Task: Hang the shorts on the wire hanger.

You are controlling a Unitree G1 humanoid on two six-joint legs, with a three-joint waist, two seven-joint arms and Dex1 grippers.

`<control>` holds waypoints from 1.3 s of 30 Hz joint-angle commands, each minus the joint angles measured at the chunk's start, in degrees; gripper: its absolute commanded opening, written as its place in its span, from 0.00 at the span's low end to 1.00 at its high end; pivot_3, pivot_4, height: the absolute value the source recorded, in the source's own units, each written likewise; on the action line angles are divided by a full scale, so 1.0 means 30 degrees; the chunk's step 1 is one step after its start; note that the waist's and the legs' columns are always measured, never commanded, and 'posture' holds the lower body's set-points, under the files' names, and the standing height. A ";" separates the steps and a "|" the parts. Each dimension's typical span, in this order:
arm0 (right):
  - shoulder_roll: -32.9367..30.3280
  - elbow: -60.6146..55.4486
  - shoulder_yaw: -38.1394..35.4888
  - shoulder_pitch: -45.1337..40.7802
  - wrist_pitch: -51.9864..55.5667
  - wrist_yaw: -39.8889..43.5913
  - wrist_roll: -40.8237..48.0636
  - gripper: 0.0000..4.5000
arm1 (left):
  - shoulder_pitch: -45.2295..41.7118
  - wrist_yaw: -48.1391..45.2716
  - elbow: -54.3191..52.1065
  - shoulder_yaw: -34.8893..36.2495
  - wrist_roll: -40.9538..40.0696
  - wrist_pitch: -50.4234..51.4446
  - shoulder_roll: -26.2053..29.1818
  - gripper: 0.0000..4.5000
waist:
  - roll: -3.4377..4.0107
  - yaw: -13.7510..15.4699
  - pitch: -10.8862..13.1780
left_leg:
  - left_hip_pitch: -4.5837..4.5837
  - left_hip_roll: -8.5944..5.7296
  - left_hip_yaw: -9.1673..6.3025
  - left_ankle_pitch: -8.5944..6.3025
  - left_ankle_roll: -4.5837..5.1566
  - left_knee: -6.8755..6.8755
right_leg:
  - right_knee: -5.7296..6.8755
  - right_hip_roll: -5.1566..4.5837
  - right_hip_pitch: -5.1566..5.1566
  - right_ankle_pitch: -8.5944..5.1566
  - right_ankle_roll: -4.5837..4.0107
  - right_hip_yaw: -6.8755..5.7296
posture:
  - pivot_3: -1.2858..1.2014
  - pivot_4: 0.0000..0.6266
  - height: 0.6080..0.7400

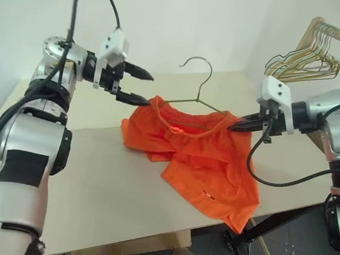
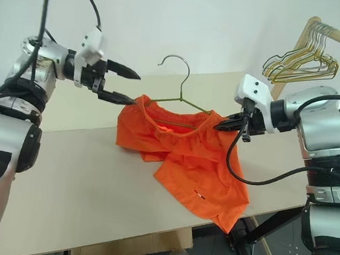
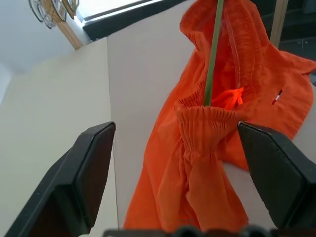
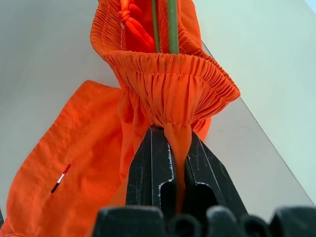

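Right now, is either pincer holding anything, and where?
The right pincer pinches the shorts at the waistband's end. The left pincer is open, holding nothing.

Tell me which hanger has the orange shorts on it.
The single grey wire hanger held up between the two grippers: the shorts hang from its bar. The gold and dark hangers are bunched on the wooden rail, bare.

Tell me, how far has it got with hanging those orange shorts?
Mostly done: the wire hanger already sits inside the waistband of the shorts, its hook sticking up above. In hand: the right pincer is shut on one end of the waistband, while the left pincer stands open beside the other end. Left: the legs lie on the table, so the shorts are not yet hanging free.
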 commanded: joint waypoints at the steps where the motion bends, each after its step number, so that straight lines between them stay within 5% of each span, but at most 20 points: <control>1: -0.0037 -0.0577 -0.0417 -0.0456 -0.0351 0.0119 0.0195 0.00 | 0.0024 -0.0068 -0.0273 -0.0778 -0.0034 -0.0440 0.0082 0.95 | 0.0000 0.0001 0.0000 | -0.0001 0.0000 -0.0001 0.0001 0.0002 0.0000 | -0.0001 0.0001 -0.0001 0.0000 0.0000 0.0000 | 0.41 0.00 1.00; 9: 0.0036 -0.0818 -0.0410 -0.0562 -0.0274 0.0153 0.0234 0.00 | 0.0157 -0.0068 -0.0232 -0.0608 -0.0976 0.0359 -0.0750 0.92 | 0.0000 0.0003 0.0000 | -0.0012 -0.0001 -0.0001 0.0001 0.0004 0.0000 | -0.0010 -0.0002 -0.0001 -0.0004 0.0006 -0.0003 | 0.41 0.00 1.00; 22: 0.0261 -0.1038 -0.0357 -0.0701 -0.0337 0.0063 0.0207 0.00 | 0.0511 -0.0068 -0.0630 -0.2153 -0.1730 0.0185 -0.0934 0.01 | -0.0001 -0.0033 0.0000 | -0.0009 -0.0001 -0.0003 0.0003 0.0005 0.0000 | -0.0009 -0.0001 0.0000 -0.0004 0.0006 -0.0001 | 0.41 0.00 1.00; 38: 0.0468 -0.1006 -0.0320 -0.0524 -0.0426 0.0008 0.0149 0.00 | 0.0608 -0.0068 -0.0205 -0.0960 -0.1729 -0.0006 -0.1027 0.00 | -0.0001 -0.0014 0.0000 | -0.0008 -0.0001 -0.0003 0.0003 0.0007 0.0000 | -0.0012 -0.0001 0.0000 -0.0004 0.0006 -0.0001 | 0.41 0.00 1.00; 39: 0.0466 -0.1001 -0.0330 -0.0514 -0.0401 -0.0008 0.0157 0.00 | 0.0588 -0.0068 -0.0259 -0.1002 -0.1740 0.0047 -0.1004 0.06 | -0.0001 -0.0014 0.0000 | -0.0007 -0.0001 -0.0003 0.0004 0.0007 0.0000 | -0.0011 -0.0002 0.0000 -0.0004 0.0006 -0.0001 | 0.41 0.00 1.00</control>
